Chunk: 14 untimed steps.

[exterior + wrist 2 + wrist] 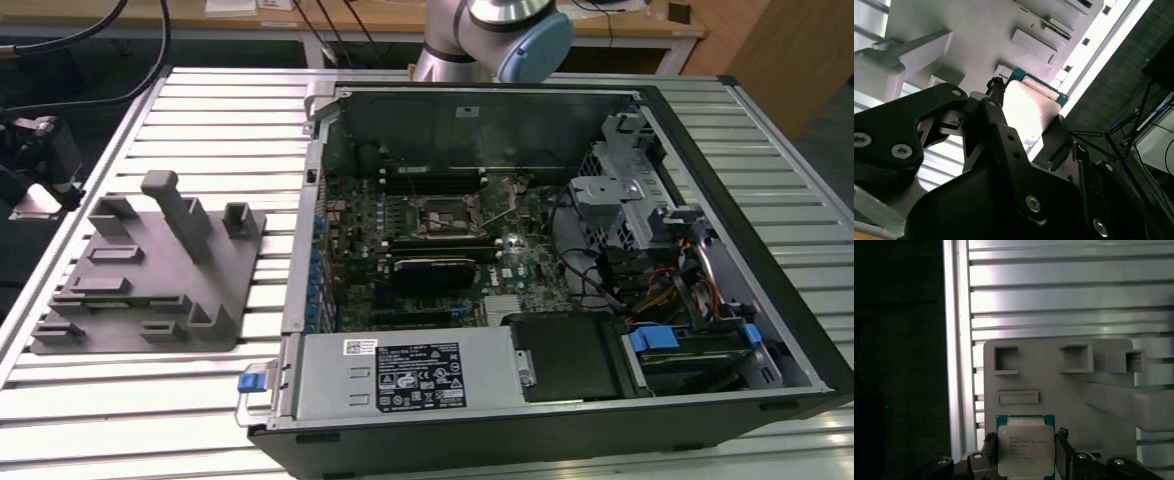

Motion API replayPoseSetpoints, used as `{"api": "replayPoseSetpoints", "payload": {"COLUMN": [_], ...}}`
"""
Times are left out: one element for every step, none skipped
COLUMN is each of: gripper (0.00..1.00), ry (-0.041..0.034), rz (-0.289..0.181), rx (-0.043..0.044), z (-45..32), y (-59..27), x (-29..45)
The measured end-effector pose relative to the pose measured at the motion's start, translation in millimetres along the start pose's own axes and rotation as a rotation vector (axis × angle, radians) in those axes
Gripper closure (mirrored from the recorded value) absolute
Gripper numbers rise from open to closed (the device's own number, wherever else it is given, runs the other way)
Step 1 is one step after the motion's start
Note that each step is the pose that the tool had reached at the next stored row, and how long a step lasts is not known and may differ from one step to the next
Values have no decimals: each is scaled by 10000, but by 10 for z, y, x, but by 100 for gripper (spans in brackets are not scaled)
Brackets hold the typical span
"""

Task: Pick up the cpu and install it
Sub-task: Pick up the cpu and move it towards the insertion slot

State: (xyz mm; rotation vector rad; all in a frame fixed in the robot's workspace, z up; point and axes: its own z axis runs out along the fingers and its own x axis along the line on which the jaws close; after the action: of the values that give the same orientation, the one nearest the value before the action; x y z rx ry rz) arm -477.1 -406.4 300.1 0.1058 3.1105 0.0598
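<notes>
Up near the grey fixture (1054,385), I see my gripper (1025,456) with jaws clamped on the cpu (1025,445), one either side.

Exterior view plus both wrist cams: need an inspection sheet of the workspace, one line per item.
Surface: slatted metal table carrying the fixture and the case.
Job's things: cpu gripped at two opposite edges, close to the grey fixture; black socket frame on the board inside the open computer case.
Clutter: nothing seen.
Grippers: gripper shut on the cpu.
Cables: black cables beyond the table at the exterior view's left; wiring inside the case.
Surroundings: wooden bench behind the arm base.
</notes>
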Motion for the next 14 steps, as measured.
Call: {"api": "replayPoseSetpoints", "payload": {"gripper": [45, 45, 45, 45, 45, 45, 45, 45, 45, 45, 45, 45, 45, 45], "ry": [0, -2, -1, -2, -2, -3, -4, -4, -4, -3, -4, -3, -3, -4], "rz": [0, 0, 0, 0, 0, 0, 0, 0, 0, 0, 0, 0, 0, 0], "rx": [0, -1, 0, 0, 0, 0, -1, -1, 0, 0, 0, 0, 0, 0], "z": [-16, -31, -47, -61, -77, -91, -105, -120, -137, -154, -172, -191, -211, -230], "y": [1, 2, 3, 4, 5, 6, 7, 7, 8, 9, 10, 12, 13, 14], "x": [0, -1, -1, -1, -2, -2, -3, -3, -4, -4, -4, -5, -5, -6]}}
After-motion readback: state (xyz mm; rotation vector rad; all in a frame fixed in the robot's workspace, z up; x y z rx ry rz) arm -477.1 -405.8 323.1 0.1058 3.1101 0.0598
